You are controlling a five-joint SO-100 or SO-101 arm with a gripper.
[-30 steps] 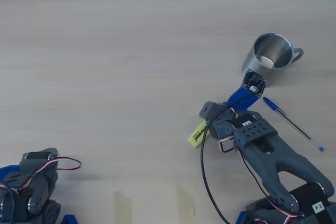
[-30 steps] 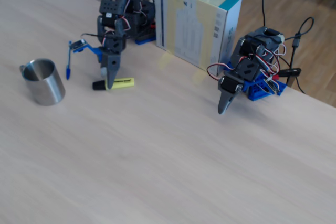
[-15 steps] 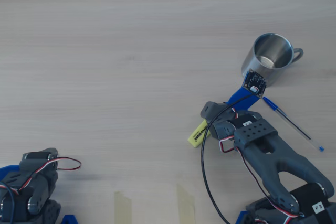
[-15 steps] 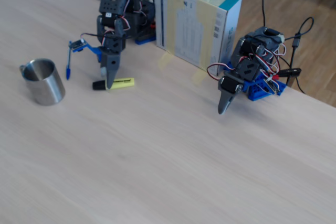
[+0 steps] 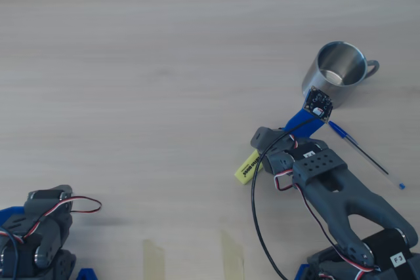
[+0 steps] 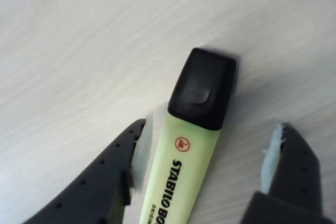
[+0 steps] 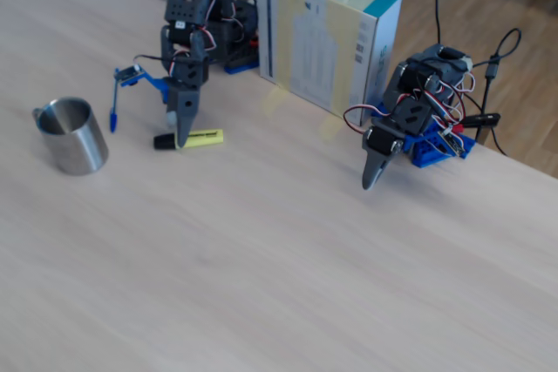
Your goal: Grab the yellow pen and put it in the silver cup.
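The yellow pen (image 6: 181, 166) lies flat on the table with its black cap pointing away from the wrist camera. My gripper (image 6: 207, 141) is open and straddles the barrel just behind the cap. The left finger sits close against the barrel; the right finger stands clear of it. From overhead, the yellow pen (image 5: 247, 167) pokes out to the left from under my gripper (image 5: 264, 155). In the fixed view my gripper (image 7: 180, 131) points down onto the yellow pen (image 7: 202, 138). The silver cup (image 5: 338, 72) stands upright and empty beyond the arm, also seen as the silver cup (image 7: 71, 135).
A thin blue ballpoint pen (image 5: 365, 154) lies to the right of my arm, between it and the cup. A second arm (image 7: 408, 122) rests folded at the table edge. A white and blue box (image 7: 327, 34) stands between the two arm bases.
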